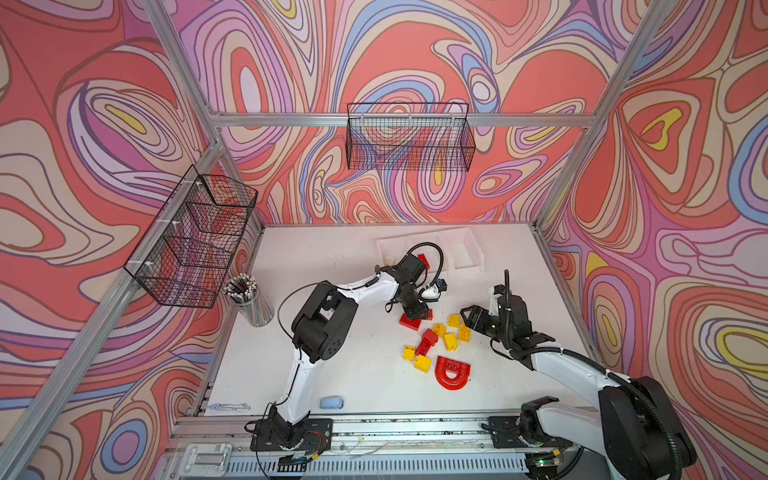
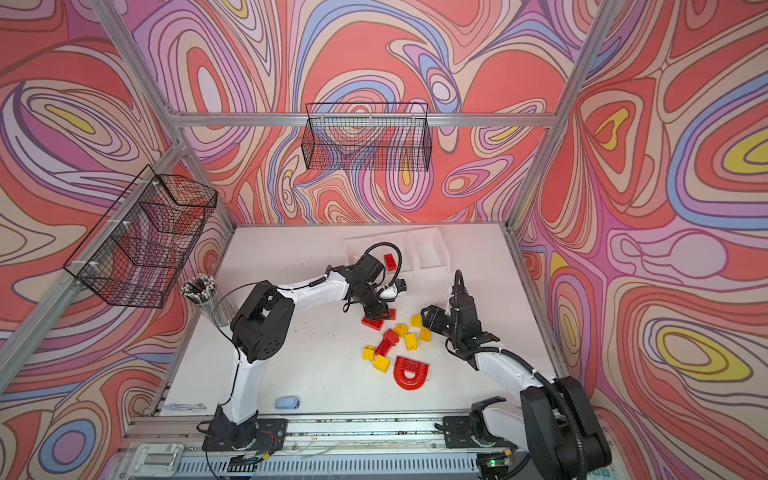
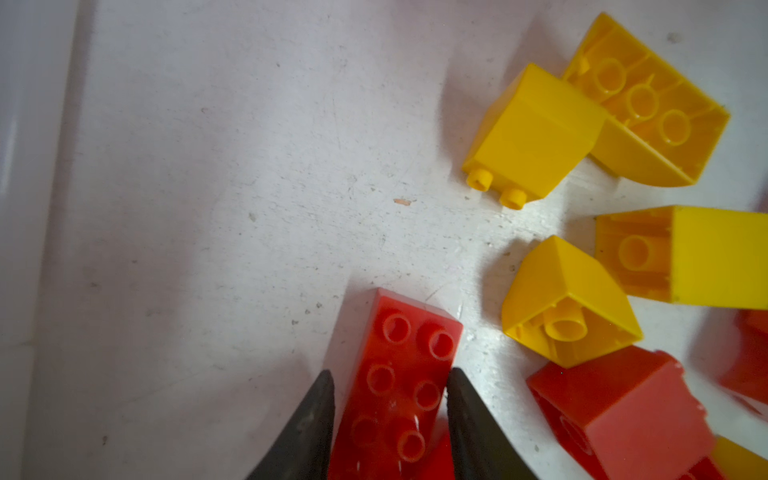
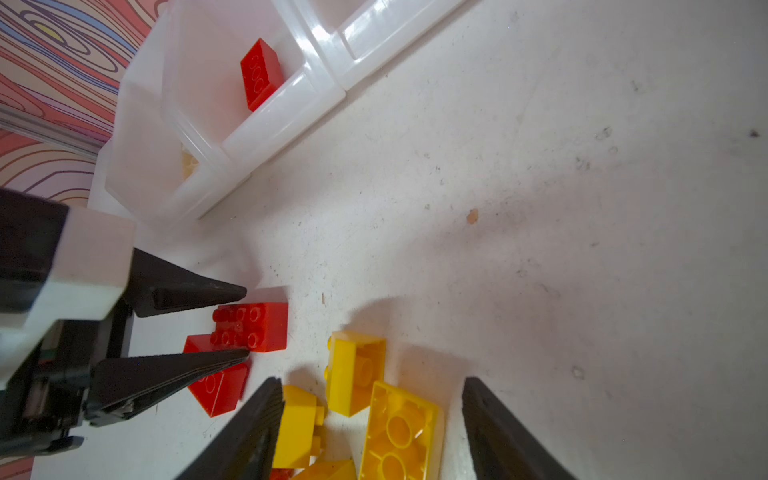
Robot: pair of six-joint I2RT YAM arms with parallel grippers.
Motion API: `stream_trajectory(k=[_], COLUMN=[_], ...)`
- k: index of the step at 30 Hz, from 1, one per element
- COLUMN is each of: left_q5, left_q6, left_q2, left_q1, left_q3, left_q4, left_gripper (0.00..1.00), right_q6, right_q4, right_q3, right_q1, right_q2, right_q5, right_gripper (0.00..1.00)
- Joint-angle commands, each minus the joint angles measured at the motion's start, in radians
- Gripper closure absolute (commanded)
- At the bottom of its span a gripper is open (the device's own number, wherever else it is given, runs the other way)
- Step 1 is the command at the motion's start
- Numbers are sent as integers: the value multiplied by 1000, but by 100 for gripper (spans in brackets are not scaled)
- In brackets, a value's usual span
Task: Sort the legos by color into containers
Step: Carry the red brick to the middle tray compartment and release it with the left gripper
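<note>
A red brick (image 3: 395, 386) lies flat on the table, studs up, with my left gripper (image 3: 390, 371) part open around its long sides; in both top views this gripper (image 1: 417, 311) (image 2: 376, 311) points down at the pile's far edge. My right gripper (image 4: 371, 380) (image 1: 467, 316) is open, hovering over yellow legos (image 4: 399, 432) without touching them. More red and yellow legos (image 1: 432, 338) and a red arch (image 1: 453, 372) are scattered nearby. The containers (image 1: 469, 266) (image 4: 282, 120) stand at the back. The middle one holds a red lego (image 4: 259, 75), the left one a cream lego (image 1: 389, 261).
A metal pencil cup (image 1: 251, 303) stands at the table's left edge. A pale blue block (image 1: 331, 402) lies near the front edge. Black wire baskets hang on the left wall (image 1: 191, 241) and the back wall (image 1: 409, 137).
</note>
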Motion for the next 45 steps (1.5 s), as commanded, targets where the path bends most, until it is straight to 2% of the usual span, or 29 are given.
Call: stream_trajectory(k=[1, 3, 6, 10, 13, 21, 25, 28, 34, 45], left_q5=[-23, -35, -49, -72, -81, -94, -50, -50, -176, -440], left_q6=[6, 11, 17, 13, 7, -37, -108, -176, -284, -407], left_q2=[24, 15, 7, 7, -1, -94, -116, -116, -28, 158], left_q1=[-7, -7, -9, -9, -9, -6, 0, 4, 13, 17], left_q3=[-2, -23, -40, -43, -48, -66, -22, 4, 113, 341], left_q4=[22, 46, 68, 86, 103, 189, 211, 299, 397, 396], left_gripper=[52, 47, 46, 53, 68, 69, 70, 71, 71, 70], right_q6=[7, 6, 7, 8, 7, 3, 4, 3, -2, 3], right_q4=[20, 20, 22, 20, 17, 17, 41, 49, 59, 145], right_q3=[-14, -14, -16, -16, -16, -17, -26, -31, -37, -86], right_q1=[-8, -8, -8, -8, -8, -8, -8, -7, -8, -8], right_q2=[3, 2, 2, -1, -5, -13, -29, -48, -51, -132], right_q5=[-5, -3, -2, -2, 2, -2, -20, -23, -46, -139], right_gripper=[28, 28, 28, 28, 28, 28, 28, 28, 28, 27])
